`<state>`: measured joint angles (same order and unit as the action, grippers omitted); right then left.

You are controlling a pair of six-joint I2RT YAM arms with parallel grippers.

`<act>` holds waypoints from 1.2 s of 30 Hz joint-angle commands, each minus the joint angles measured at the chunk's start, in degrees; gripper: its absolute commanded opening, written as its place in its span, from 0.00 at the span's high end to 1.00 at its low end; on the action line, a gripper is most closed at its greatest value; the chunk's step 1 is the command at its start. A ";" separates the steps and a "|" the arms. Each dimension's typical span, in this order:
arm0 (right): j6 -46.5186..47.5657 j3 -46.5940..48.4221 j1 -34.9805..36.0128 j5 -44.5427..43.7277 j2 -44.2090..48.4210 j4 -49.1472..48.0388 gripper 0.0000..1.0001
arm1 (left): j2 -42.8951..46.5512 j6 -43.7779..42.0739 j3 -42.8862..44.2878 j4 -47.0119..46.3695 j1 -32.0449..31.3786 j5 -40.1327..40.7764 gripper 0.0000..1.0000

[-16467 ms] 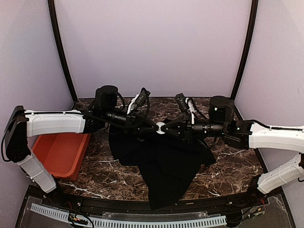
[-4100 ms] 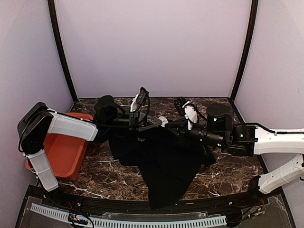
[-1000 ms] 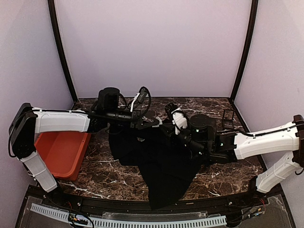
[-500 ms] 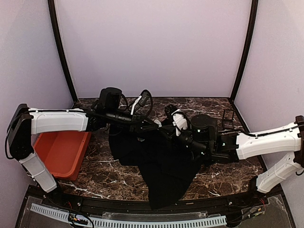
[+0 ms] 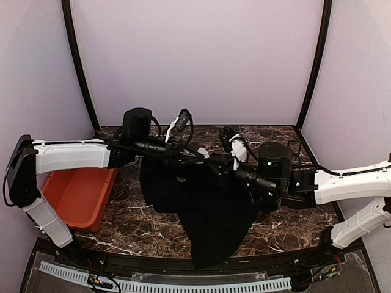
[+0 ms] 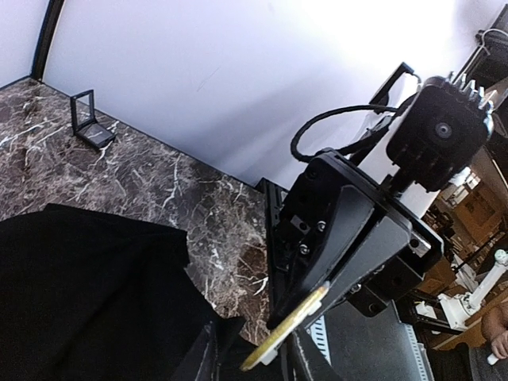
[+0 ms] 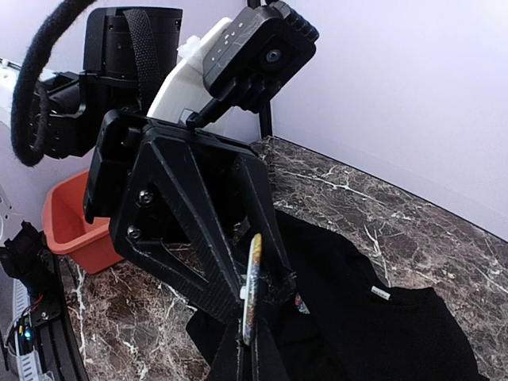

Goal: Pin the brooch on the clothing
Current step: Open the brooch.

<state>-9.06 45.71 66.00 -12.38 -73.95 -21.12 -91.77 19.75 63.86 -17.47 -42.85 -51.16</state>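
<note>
Neck label [image 7: 379, 293] of T-shirt [image 7: 397, 337] unreadable | right jaws clamped on brooch [image 7: 252, 278] | left jaws unclear

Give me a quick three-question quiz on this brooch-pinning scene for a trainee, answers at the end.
1. True or false: the brooch lies flat on the table.
2. What stands left of the T-shirt? A) a blue bowl B) an orange-red bin C) a metal rack
3. In a few words: where do the left gripper and the right gripper meet?
Key: 1 false, it is up in the air, edge-on at the gripper tips. 2 B. 3 Tip to tip above the far part of the T-shirt.
</note>
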 commanded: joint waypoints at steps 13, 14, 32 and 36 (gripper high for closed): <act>-3.16 -1.34 -0.29 2.69 2.44 -6.42 1.00 | 1.37 5.51 -1.43 -9.97 -0.81 -7.49 0.67; -3.64 -1.25 -0.47 2.38 2.62 -5.98 1.00 | 1.52 5.68 -1.76 -10.18 -0.73 -6.77 0.62; -12.12 0.01 -2.35 2.38 5.50 0.50 1.00 | 1.31 6.63 -1.81 -9.32 1.38 -1.57 0.44; -12.28 -0.27 -2.35 2.34 5.18 0.22 1.00 | 0.03 12.60 -3.29 -16.44 1.74 -2.66 0.47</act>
<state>-20.36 45.19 64.05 -10.07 -69.28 -20.01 -90.96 26.68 61.93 -26.57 -41.60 -53.30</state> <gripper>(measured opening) 0.009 0.537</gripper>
